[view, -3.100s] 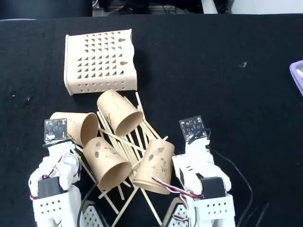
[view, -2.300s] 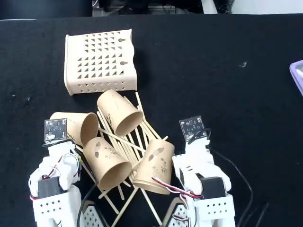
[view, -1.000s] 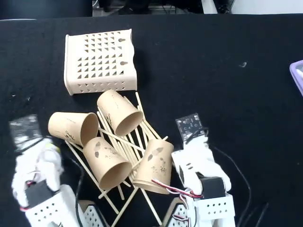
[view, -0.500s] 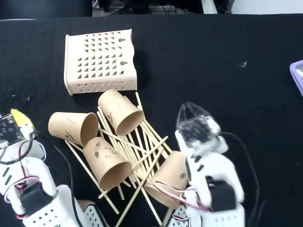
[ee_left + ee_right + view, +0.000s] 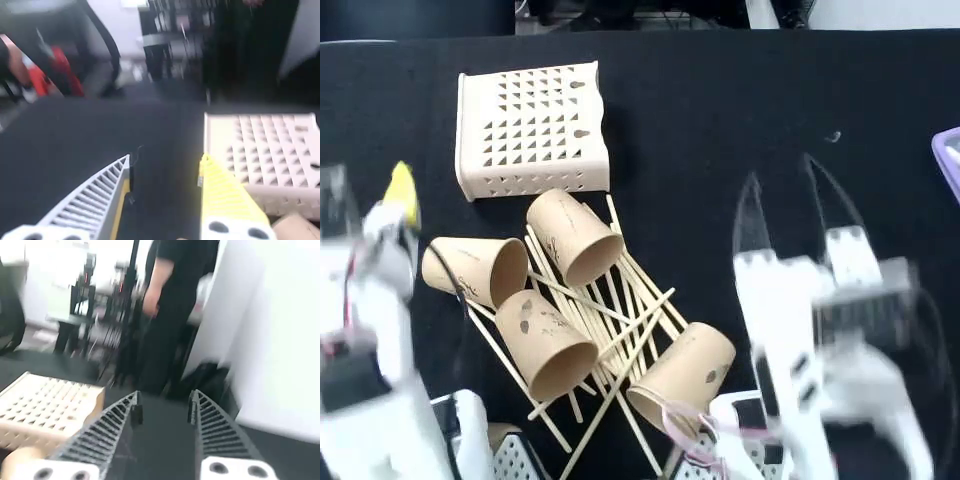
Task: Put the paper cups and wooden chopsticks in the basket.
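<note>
The cream perforated basket (image 5: 532, 130) lies on its side at the back left of the black table. In front of it several brown paper cups lie tipped over: one (image 5: 475, 270) at the left, one (image 5: 575, 237) nearest the basket, one (image 5: 547, 343) in the middle, one (image 5: 682, 377) at the front right. Wooden chopsticks (image 5: 615, 305) are strewn among them. My left gripper (image 5: 368, 190) is raised at the left edge, open and empty (image 5: 162, 162), facing past the basket's left side. My right gripper (image 5: 782, 180) is raised right of the pile, open and empty (image 5: 164, 399).
A purple tray corner (image 5: 948, 155) sits at the right table edge. Bare black cloth (image 5: 740, 110) stretches right of the basket. Both arm bases stand at the table's front. A cup (image 5: 15, 460) and the basket (image 5: 45, 415) lie ahead and to the left of the right gripper.
Both arms have risen from their folded rest pose, the left swinging outward to the left, the right up and rightward. The front right cup was pushed right and turned; some chopsticks shifted.
</note>
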`<state>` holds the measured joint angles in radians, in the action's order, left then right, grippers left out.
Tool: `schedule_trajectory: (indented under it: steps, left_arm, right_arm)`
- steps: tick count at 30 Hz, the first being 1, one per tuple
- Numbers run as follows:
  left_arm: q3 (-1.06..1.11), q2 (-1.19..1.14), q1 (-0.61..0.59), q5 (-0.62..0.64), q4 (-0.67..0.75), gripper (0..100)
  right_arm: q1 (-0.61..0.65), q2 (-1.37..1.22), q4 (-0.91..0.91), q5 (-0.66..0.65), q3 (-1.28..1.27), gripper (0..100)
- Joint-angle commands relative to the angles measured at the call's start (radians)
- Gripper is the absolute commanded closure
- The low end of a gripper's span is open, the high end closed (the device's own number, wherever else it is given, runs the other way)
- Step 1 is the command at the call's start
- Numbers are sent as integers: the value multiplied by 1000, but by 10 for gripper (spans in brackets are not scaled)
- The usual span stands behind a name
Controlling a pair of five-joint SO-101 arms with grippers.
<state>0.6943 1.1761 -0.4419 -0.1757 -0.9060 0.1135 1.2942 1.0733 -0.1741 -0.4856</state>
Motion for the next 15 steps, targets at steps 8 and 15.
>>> schedule_trajectory:
  steps: [8, 15]
  left_arm:
    - [-613, -1037, 93, 2, -9, 773]
    - [-858, -1350, 94, 2, -6, 773]
  right_arm:
    - [149, -687, -40, 71, 79, 839]
    - [150, -941, -196, 72, 13, 839]
